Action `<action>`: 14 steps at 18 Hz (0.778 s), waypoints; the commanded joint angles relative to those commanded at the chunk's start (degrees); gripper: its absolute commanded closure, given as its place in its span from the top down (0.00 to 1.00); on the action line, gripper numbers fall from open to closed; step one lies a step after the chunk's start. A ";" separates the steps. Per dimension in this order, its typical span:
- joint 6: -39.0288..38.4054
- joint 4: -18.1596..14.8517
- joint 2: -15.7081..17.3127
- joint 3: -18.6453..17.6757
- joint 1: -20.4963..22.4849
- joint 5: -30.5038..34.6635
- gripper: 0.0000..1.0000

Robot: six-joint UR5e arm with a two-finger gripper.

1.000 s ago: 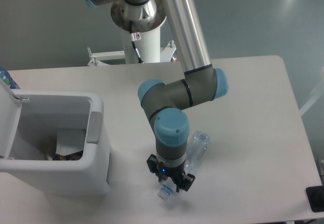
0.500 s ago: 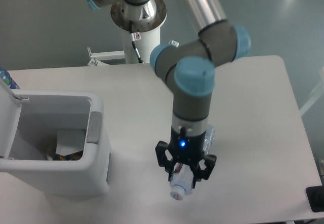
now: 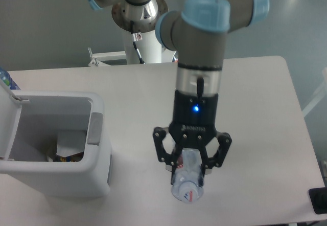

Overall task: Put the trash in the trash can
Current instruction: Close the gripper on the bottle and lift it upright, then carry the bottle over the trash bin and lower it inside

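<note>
On white table point(image 3: 255, 108), grey floor point(image 3: 46, 26) behind

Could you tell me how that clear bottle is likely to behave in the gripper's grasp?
The bottle looks empty and thin-walled, so probably light and squashy. Its round, smooth plastic may slip or swivel between the gripper's fingers.

Our count of what is on and around the table

We count one clear bottle point(image 3: 187, 177), one gripper point(image 3: 191, 165) with two fingers point(image 3: 161, 149), one white trash can point(image 3: 61, 149) carrying one grey tab point(image 3: 95, 129) and one lid point(image 3: 7, 114), one white table point(image 3: 255, 113), one blue-capped item point(image 3: 7, 78) at the left edge, and one dark object point(image 3: 318, 200) at the right edge.
</note>
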 joint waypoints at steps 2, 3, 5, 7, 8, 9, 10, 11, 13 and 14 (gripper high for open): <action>-0.80 0.00 1.84 0.27 -0.70 0.00 0.54; -0.80 0.00 2.46 0.62 -1.40 0.00 0.54; -0.97 0.00 3.52 1.06 -3.16 0.00 0.53; -1.59 0.00 4.49 1.06 -4.57 0.00 0.53; -2.03 0.00 4.75 1.15 -5.18 0.00 0.52; -2.12 0.00 4.93 1.06 -5.71 0.00 0.52; -2.21 0.00 5.19 0.88 -6.59 0.00 0.52; -2.38 0.00 5.28 0.62 -7.73 0.00 0.52; -2.29 0.00 5.11 0.36 -10.45 0.00 0.52; -2.38 0.00 4.93 0.01 -11.42 0.00 0.52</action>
